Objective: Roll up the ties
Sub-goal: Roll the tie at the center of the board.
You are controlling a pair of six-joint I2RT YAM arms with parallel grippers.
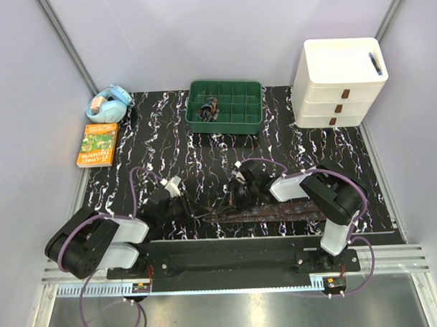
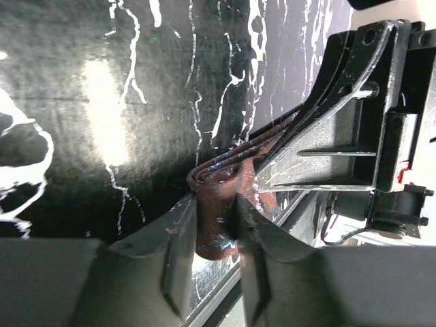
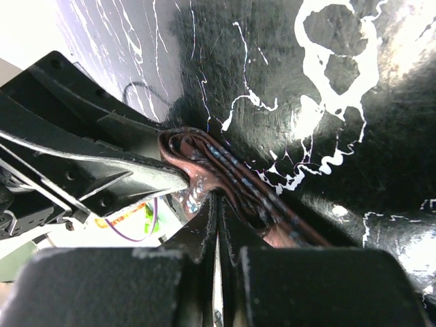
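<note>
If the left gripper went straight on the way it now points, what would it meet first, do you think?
The bunched tie it grips, then probably the right gripper close beyond; depth is unclear.

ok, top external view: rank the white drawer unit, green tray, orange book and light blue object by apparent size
1. white drawer unit
2. green tray
3. orange book and light blue object: they look about alike, so I am not ranking them.

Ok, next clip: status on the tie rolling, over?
Left gripper shut on tie, folded end pinched. Right gripper shut on same tie, close beside it. Rest of tie flat along near table edge. Nothing blocking.
</note>
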